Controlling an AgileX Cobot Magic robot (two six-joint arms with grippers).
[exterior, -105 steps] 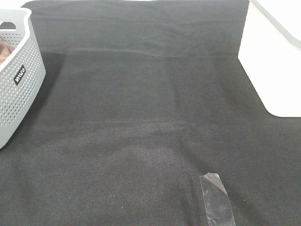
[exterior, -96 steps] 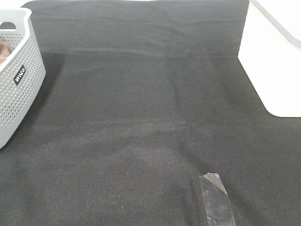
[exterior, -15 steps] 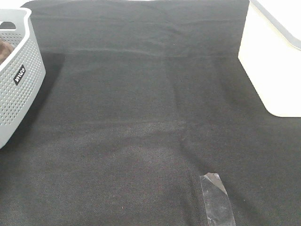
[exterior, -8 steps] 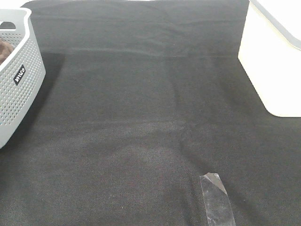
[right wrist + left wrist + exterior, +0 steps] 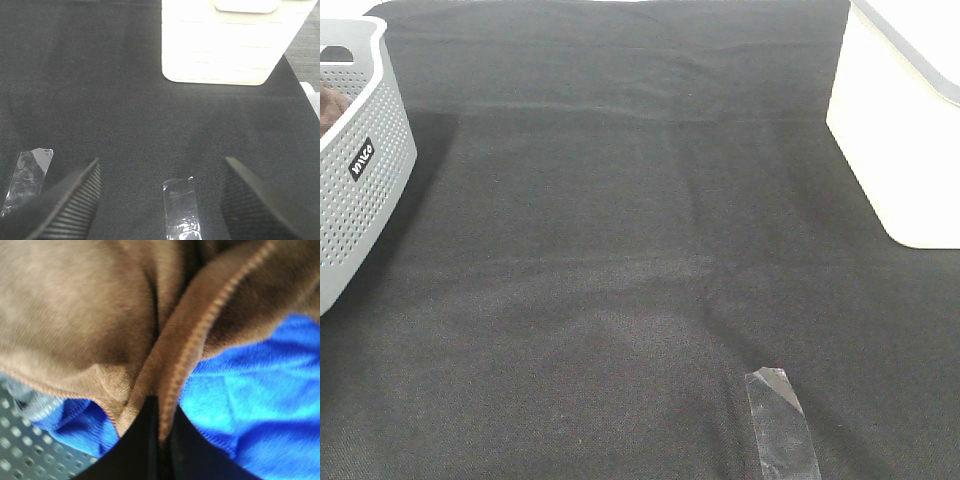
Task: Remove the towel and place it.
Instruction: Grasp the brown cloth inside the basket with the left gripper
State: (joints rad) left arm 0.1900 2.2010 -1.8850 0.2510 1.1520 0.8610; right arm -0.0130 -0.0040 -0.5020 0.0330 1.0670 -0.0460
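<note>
The reddish-brown towel [image 5: 90, 315] fills the left wrist view, bunched up, with a stitched hem [image 5: 200, 335] running across it. It lies inside the grey perforated basket [image 5: 365, 190] at the far left of the exterior view, where only a brown scrap [image 5: 328, 106] shows over the rim. My left gripper [image 5: 159, 402] is down in the basket, its dark fingers [image 5: 145, 440] pressed together on a fold of the towel's hem. My right gripper [image 5: 160, 165] is open and empty above the black table covering [image 5: 100, 90]. Neither gripper shows in the exterior view.
A blue cloth [image 5: 260, 395] lies under the towel in the basket. A white container [image 5: 905, 130] stands at the right edge of the table, also in the right wrist view [image 5: 225, 45]. Strips of clear tape [image 5: 780, 425] stick to the black covering [image 5: 620, 250].
</note>
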